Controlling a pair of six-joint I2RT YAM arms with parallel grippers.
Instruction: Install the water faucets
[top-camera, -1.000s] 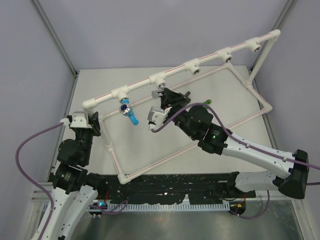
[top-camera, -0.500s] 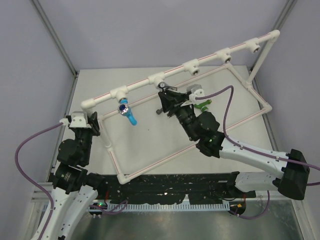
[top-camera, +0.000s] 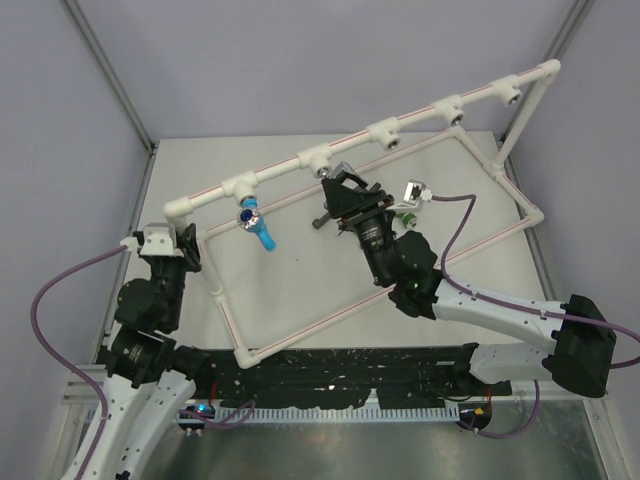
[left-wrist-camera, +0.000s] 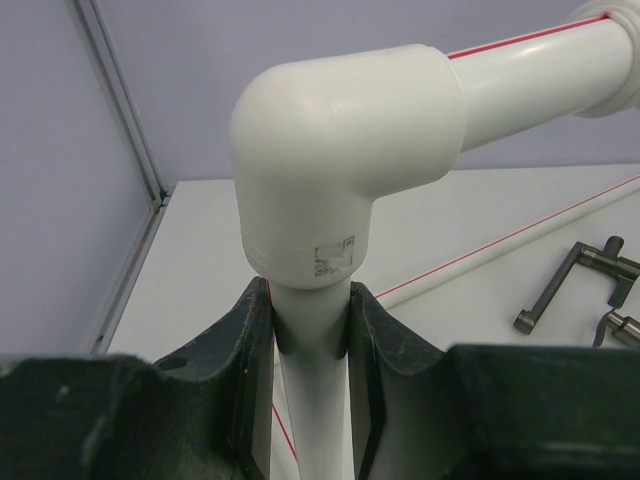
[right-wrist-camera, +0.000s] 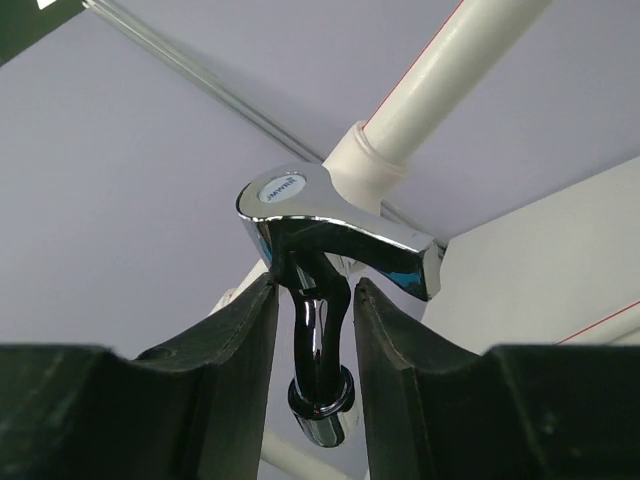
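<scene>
Chrome marks the change: over the last second our right wrist has rolled round at the second socket (top-camera: 316, 158) of the white pipe frame (top-camera: 280, 171), its camera swinging from the left side to the right. We judge the chrome faucet (right-wrist-camera: 340, 235) has been screwed a turn deeper there. Our right pincer (right-wrist-camera: 315, 290) brackets the spout closely; whether it presses or has slackened we cannot tell. Our left pincer (left-wrist-camera: 310, 320) pinches the frame's upright under the elbow, steadying it. The blue faucet (top-camera: 262, 232) hangs from the first socket (top-camera: 243, 187); the green faucet (top-camera: 403, 212) lies on the counter (top-camera: 290, 275), not yet installed.
</scene>
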